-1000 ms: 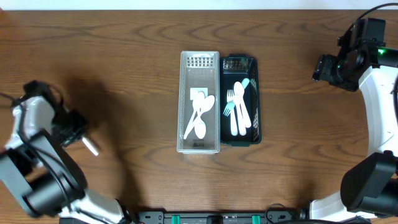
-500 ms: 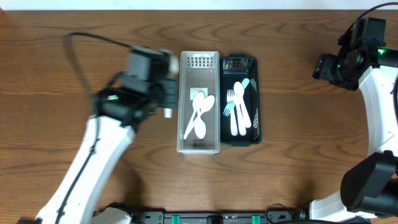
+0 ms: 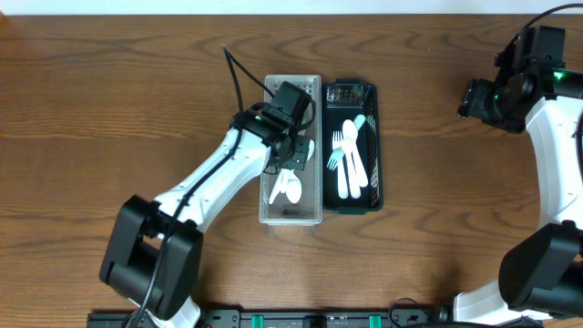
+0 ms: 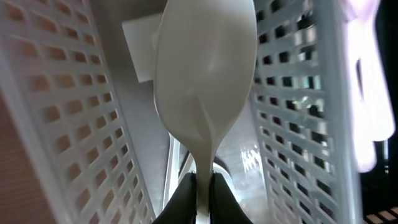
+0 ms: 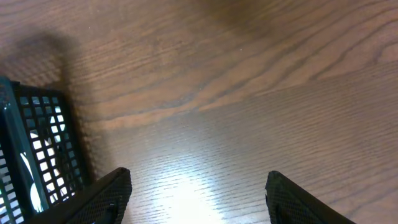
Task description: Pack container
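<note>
The left claw (image 4: 201,191) pinches the handle of a white spoon (image 4: 205,74) inside the white slotted basket (image 4: 56,124). The right claw (image 5: 199,196) gapes empty over the bench (image 5: 249,93)

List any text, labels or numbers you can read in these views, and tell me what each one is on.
No text can be read in any view.
On the white basket, overhead view, a small dark marking at its near end: too small to read.
Inside that basket, left wrist view, a white tag: no print visible.
</note>
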Available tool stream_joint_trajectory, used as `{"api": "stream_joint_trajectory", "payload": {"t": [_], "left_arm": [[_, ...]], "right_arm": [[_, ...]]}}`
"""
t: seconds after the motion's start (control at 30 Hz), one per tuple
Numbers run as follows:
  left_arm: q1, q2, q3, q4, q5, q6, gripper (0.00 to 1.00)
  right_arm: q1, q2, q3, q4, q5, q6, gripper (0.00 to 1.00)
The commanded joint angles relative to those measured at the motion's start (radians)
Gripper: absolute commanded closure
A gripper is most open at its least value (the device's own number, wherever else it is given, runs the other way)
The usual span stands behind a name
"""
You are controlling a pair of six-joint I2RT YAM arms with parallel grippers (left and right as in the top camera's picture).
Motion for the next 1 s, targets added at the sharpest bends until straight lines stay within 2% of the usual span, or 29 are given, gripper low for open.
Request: {"api": "stream_joint_trajectory", "payload": {"t": [0.0, 0.03, 0.2, 0.33, 0.43, 0.57, 0.63, 0.67, 0.83, 0.97], "left_arm": [[0.002, -0.013, -0.002, 0.007, -0.009, -0.004, 0.75], [0.004, -0.017, -0.002, 0.011, -0.009, 0.000, 0.63], [0.003, -0.054, 0.009, 0.005, -0.054, 0.068, 0.29], [0.004, -0.126, 0.022, -0.001, -0.114, 0.068, 0.13], [0.022, -0.204, 0.022, 0.006, -0.232, 0.068, 0.01], [0.111, -0.273, 0.022, 0.020, -0.298, 0.068, 0.02], [0.185, -0.282, 0.022, 0.028, -0.298, 0.067, 0.02], [0.224, -0.281, 0.022, 0.035, -0.298, 0.067, 0.02], [0.356, -0.271, 0.021, 0.063, -0.298, 0.067, 0.02], [0.417, -0.271, 0.021, 0.077, -0.298, 0.068, 0.02]], "right_arm": [[-0.001, 0.008, -0.005, -0.001, 0.000, -0.010, 0.28], [-0.001, 0.008, -0.005, -0.001, 0.000, -0.010, 0.27], [-0.001, 0.008, -0.005, 0.005, 0.000, -0.039, 0.27], [0.000, 0.008, -0.005, 0.054, 0.000, -0.063, 0.25], [0.011, 0.008, -0.005, 0.133, 0.000, -0.071, 0.23], [0.064, 0.010, -0.005, 0.237, 0.056, -0.089, 0.20], [0.100, 0.019, -0.005, 0.289, 0.113, -0.089, 0.10], [0.116, 0.026, -0.005, 0.313, 0.124, -0.089, 0.01], [0.169, 0.046, -0.005, 0.405, 0.140, -0.089, 0.01], [0.172, 0.045, -0.005, 0.408, 0.124, -0.089, 0.01]]}}
